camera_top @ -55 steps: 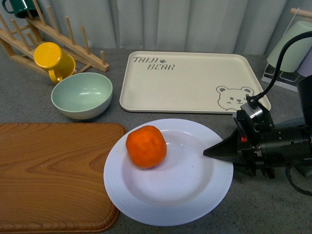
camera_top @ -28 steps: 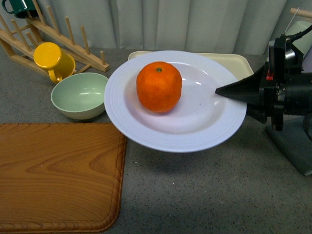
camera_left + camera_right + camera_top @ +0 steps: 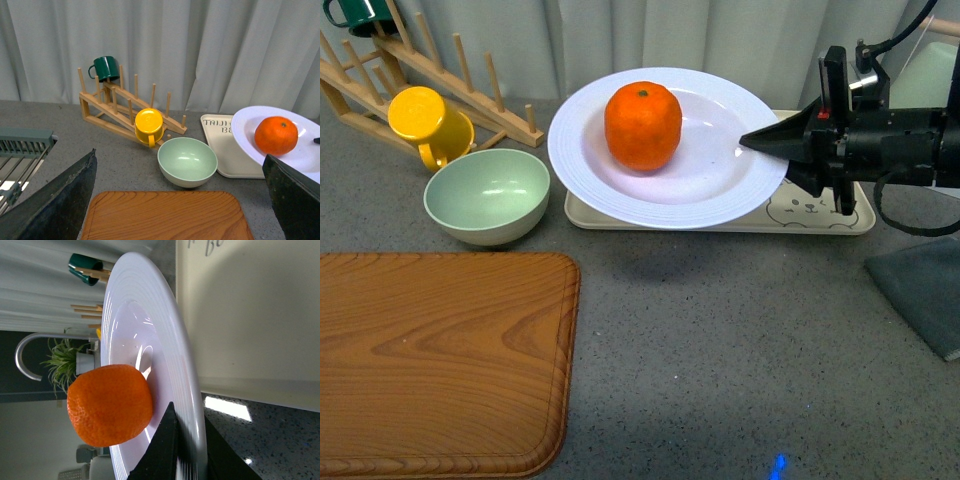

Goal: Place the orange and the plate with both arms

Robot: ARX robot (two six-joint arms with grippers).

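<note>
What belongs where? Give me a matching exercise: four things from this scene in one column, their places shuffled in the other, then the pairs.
Things
1. orange
2. plate
3. pale green bowl
4. yellow mug

Places
A. against the wooden rack
B. gripped at its rim by the right hand, over the beige tray
C. on the counter, between the mug and the cutting board
D. sitting on the plate

Pairs: 1-D, 2-B, 3-C, 4-A
</note>
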